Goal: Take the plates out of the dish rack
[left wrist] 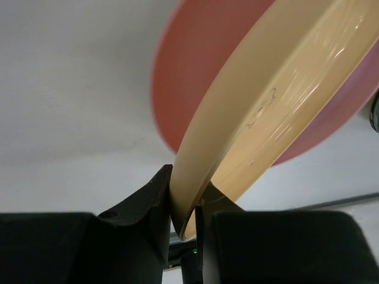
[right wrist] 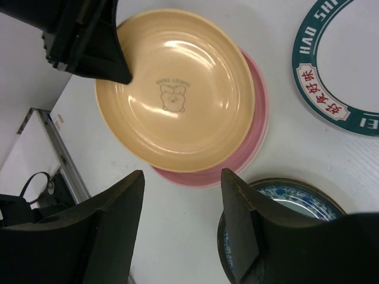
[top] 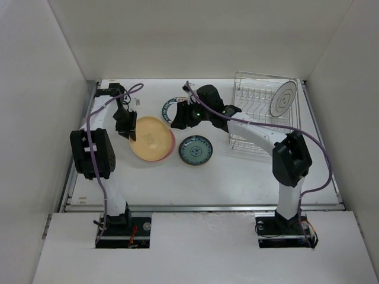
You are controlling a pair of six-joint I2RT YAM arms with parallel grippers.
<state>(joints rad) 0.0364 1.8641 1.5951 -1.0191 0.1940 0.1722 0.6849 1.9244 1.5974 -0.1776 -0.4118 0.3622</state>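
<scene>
Top external: dish rack point(top: 251, 97) at the table's point(top: 237, 177) far right corner held one ringed plate point(top: 283, 98) upright. Left gripper point(top: 131, 131) pinched the cream plate's point(top: 152, 138) rim near the left edge.

Left wrist: jaws clenched on that rim, pink plate point(left wrist: 201, 71) beneath. I'd let go only once it's seated flat; the contact between the two was hidden.

Right wrist: right gripper point(right wrist: 182, 177) released, empty, above the stack. Teal plate point(right wrist: 296, 198) cut off.

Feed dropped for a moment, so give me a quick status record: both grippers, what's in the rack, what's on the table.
left gripper: shut on the rim of the yellow plate
right gripper: open, holding nothing
dish rack: one ringed plate, upright
table: yellow plate on pink plate; teal-rimmed plate; blue patterned plate
to unload: ringed plate
</scene>
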